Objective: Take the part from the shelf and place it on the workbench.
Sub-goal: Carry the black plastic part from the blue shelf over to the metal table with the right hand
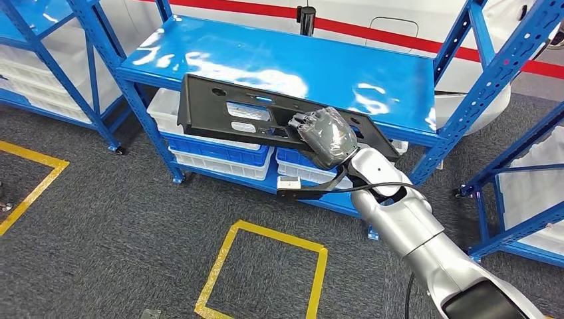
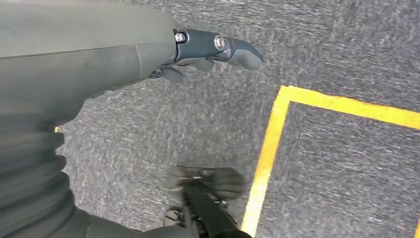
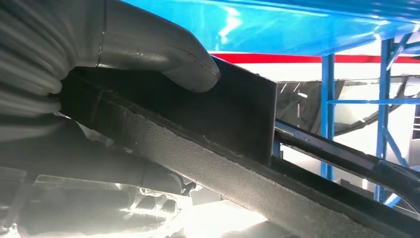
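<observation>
The right arm (image 1: 425, 232) enters from the lower right of the head view and reaches up toward the shelving. Below it, a yellow floor marking (image 1: 266, 266) outlines a square on the grey carpet (image 1: 100, 219). The right hand (image 1: 327, 136) grips the black plastic part (image 1: 239, 109) a little right of its middle; in the right wrist view the thick grey thumb (image 3: 163, 54) presses on one face of the panel (image 3: 233, 114) while the darker fingers lie on the opposite face. The part is a long, flat panel with cut-outs, held tilted in front of the blue shelf (image 1: 299, 66), overlapping its front edge; contact with the shelf surface cannot be determined. Beneath the shelf top, blue and white storage bins (image 1: 219, 149) sit on a lower level. The left hand (image 2: 208, 52) hangs over the carpet near a yellow line (image 2: 270, 148); it holds nothing, fingers loosely extended.
</observation>
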